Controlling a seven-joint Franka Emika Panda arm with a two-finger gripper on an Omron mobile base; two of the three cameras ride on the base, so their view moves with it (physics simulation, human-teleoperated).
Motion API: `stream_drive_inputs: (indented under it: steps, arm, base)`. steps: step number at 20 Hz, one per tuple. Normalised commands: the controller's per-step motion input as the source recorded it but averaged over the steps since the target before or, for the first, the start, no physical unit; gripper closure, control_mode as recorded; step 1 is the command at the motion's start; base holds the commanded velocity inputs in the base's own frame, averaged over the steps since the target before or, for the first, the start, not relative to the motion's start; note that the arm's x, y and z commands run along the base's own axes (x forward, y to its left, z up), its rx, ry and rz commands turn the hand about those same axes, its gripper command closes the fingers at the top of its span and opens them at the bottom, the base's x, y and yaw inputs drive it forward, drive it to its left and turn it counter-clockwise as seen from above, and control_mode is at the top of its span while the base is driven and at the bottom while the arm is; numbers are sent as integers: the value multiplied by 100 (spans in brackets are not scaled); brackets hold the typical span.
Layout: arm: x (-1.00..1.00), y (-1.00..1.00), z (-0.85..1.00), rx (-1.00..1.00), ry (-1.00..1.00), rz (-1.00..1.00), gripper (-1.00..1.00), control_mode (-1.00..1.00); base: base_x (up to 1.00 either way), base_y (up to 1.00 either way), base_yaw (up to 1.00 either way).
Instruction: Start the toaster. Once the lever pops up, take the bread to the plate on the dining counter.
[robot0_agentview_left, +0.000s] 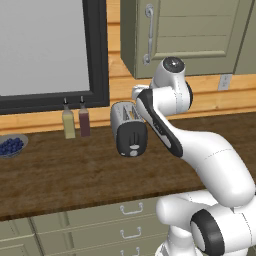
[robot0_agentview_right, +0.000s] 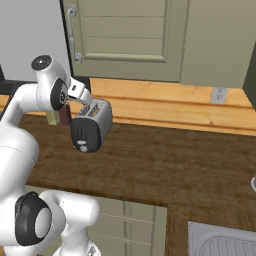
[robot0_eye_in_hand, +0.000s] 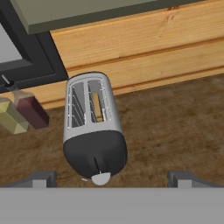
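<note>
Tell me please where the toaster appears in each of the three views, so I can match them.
Left base view: toaster at centre, right of the two bottles.
Right base view: toaster left of centre, beside the arm.
Hand view: toaster left of centre, black end nearest.
Shared landmark: the two bottles.

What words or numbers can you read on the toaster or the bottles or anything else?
None: no words, numbers or signs can be read anywhere in these pictures.
The toaster has a plain black end panel with no label.
The two bottles beside it carry no readable labels.
The cabinet door and the wall outlet are blank too.
</note>
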Motion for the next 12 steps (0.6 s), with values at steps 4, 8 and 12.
stream_drive_inputs:
  steps: [4,8,12]
  arm:
    - [0,0,0,0,0,0,-100,-100]
    - [0,0,0,0,0,0,-100,-100]
    - [0,0,0,0,0,0,-100,-100]
  base:
    - [0,0,0]
    - [0,0,0]
    - [0,0,0]
